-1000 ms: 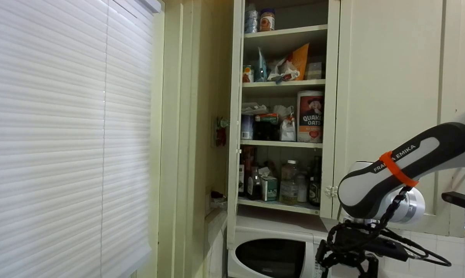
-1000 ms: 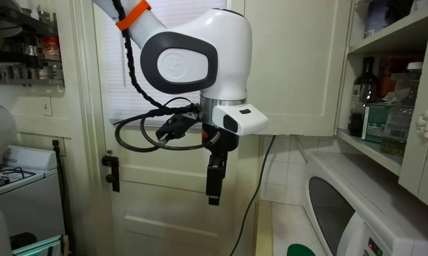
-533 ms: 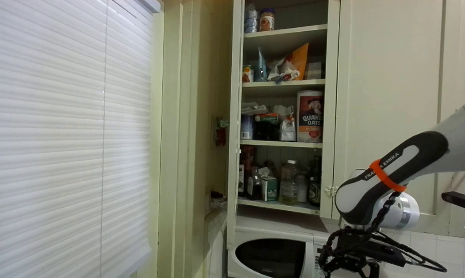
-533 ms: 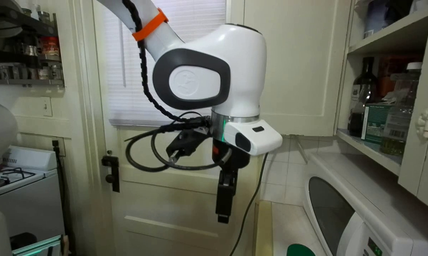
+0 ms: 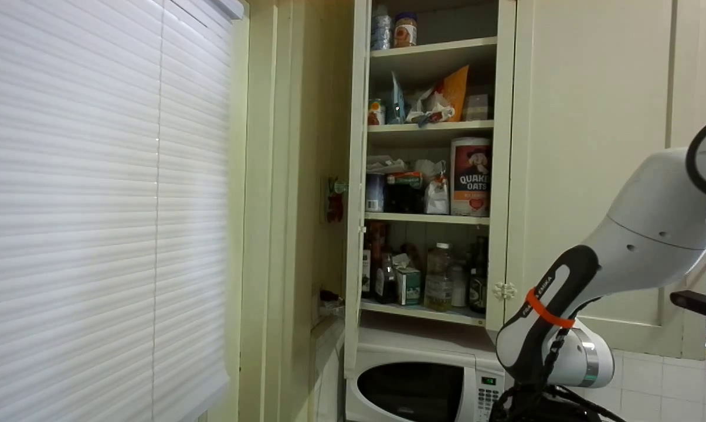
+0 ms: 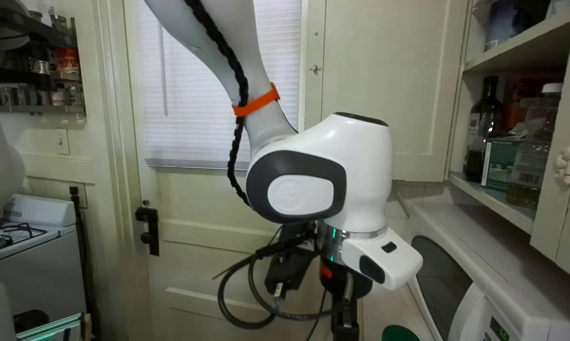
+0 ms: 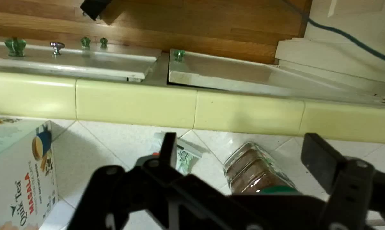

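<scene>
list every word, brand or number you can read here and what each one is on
"Quik Tea": tea box, wrist view
"MASALA": same box
"20": same box
"QUAKE", last letter unclear: canister, in an exterior view
"OATS": same canister
"EMIKA": robot arm; the word before it is partly under the orange band
Too small or blurred: finer print on box and canister, packet, microwave display, clear bottle
Jar: nothing readable

The gripper (image 7: 242, 151) has room between its parted jaws; a green-lidded glass jar (image 7: 253, 169) sits in line with the gap, a Quik Tea Masala box (image 7: 27, 179) off one side.
</scene>
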You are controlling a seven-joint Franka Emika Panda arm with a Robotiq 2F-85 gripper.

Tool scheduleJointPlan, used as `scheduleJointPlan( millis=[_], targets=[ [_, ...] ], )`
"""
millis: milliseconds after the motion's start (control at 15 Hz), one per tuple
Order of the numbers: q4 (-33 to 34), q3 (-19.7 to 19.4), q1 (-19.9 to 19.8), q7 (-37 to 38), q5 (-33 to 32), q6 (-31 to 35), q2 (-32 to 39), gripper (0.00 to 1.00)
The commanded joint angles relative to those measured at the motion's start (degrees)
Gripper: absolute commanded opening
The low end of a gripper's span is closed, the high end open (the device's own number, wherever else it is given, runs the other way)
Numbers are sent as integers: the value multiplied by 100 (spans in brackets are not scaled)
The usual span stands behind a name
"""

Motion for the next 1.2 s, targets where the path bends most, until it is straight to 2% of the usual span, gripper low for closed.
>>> scheduleJointPlan(
  millis=[0,133,267,333,800,1133],
  targets=[
    [430,-192,-24,-52,-536,569,856,100],
    [575,-401,56,13,-1004,674,1155,100],
    [662,-263,-98,-449,-789,321,1249,100],
    [502,-336,13,-180,-800,492,1051,100],
    [797,-256,-65,-773,-924,687,1612,100],
    [1147,-1101,681,-272,-2026,1500,2289,100]
  ],
)
